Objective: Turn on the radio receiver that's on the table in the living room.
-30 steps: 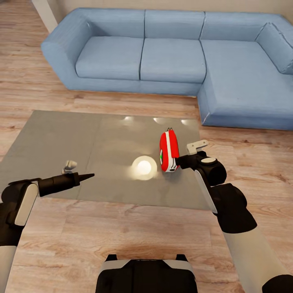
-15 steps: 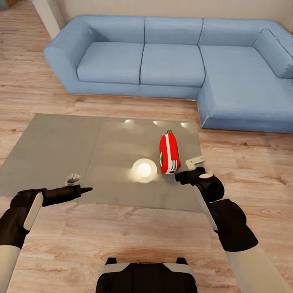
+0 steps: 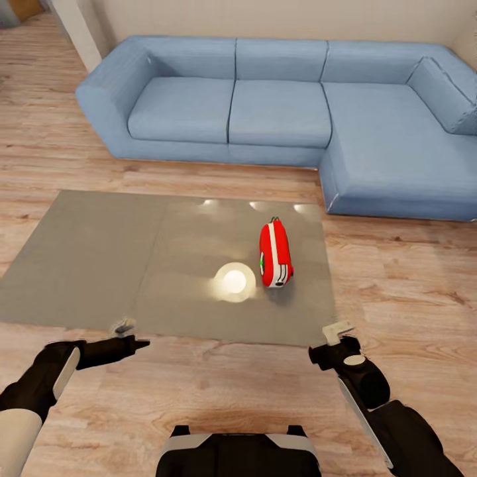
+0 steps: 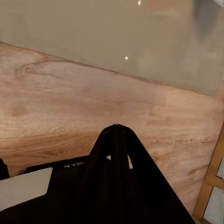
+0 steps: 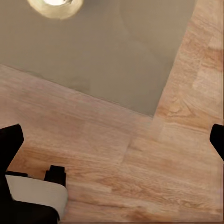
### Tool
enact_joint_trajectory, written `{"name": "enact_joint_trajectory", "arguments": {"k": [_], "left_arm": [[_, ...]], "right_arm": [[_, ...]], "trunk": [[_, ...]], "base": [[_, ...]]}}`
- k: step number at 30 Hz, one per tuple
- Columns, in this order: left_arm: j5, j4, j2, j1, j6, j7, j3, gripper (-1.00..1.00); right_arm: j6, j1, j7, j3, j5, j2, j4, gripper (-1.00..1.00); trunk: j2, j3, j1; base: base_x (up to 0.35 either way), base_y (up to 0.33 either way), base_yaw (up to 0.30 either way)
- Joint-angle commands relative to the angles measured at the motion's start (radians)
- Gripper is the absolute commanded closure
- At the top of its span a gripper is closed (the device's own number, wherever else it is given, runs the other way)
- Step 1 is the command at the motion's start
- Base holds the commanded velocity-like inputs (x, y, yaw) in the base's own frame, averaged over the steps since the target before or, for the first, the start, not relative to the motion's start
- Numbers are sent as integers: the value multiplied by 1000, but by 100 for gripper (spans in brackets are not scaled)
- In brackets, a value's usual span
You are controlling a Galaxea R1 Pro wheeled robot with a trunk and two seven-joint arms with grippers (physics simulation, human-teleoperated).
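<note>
Arms: both reach forward from the lower corners of the head view, forearms low over the wood plank floor (image 3: 218, 391), short of the table's near edge.
Left gripper (image 3: 136, 343): points toward the right across the head view, just before the table's near edge. In the left wrist view its fingers (image 4: 116, 144) meet in a single point, pressed together with nothing between them.
Right gripper (image 3: 318, 354): sits by the table's near right corner, over the floor, with a small light-coloured piece sticking up from it. In the right wrist view the two fingertips (image 5: 11, 135) stand at opposite edges of the picture, spread wide, with bare floor and table between them.
Radio receiver (image 3: 275, 254): stands on its narrow side on the right panel of the table (image 3: 93, 258), well apart from both grippers. Its long axis runs from near to far, leaning slightly left at the far end; the wire handle is at the far end, the green dot faces left.
Reflection: a bright round lamp glare (image 3: 233, 281) lies just left of the radio.
Sofa (image 3: 278, 112): blue, L-shaped, beyond the table.
</note>
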Motion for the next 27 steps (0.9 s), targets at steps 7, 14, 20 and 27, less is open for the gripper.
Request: {"name": "enact_joint_trajectory", "arguments": {"k": [7,14,20,27], "left_arm": [[-9,236,2,0,-158,-1,-3,100],[-10,553,-1,0,-378,0,-86,100],[-23,748,-15,3,-574,6,-109,100],[-90,766,-66,36,-615,81,-111,100]], "right_arm": [[-62,135,-32,0,0,-27,0,-100],[-170,320,-63,0,-2,-47,12,-100],[-356,448,-75,1,-20,-48,184,-100],[-581,494,-73,4,-154,-41,454,-100]], "trunk": [[0,11,0],[0,22,0],[0,32,0],[0,43,0]], "base": [[0,0,0],[0,0,0],[0,0,0],[0,0,0]]}}
